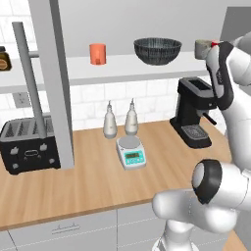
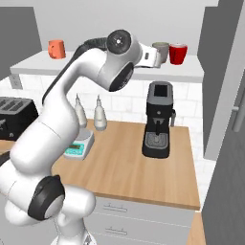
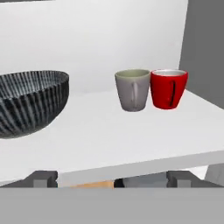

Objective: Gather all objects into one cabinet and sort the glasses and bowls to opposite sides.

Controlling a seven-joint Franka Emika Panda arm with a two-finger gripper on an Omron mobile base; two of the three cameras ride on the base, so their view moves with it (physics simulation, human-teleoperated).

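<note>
On the white shelf floor of the open cabinet stand, from left to right, an orange cup, a wide dark mesh bowl, a grey cup and a red cup. The grey cup and red cup touch side by side near the right wall. The bowl sits apart to their left. My gripper hovers open at the shelf's front edge, a little short of the two cups, with nothing between its fingers. My arm hides the bowl in the right base view.
The cabinet's grey door with a long handle stands open at the left. Below on the wooden counter are a toaster, two white bottles, a scale and a black coffee machine. A black-lidded brown jar sits far left.
</note>
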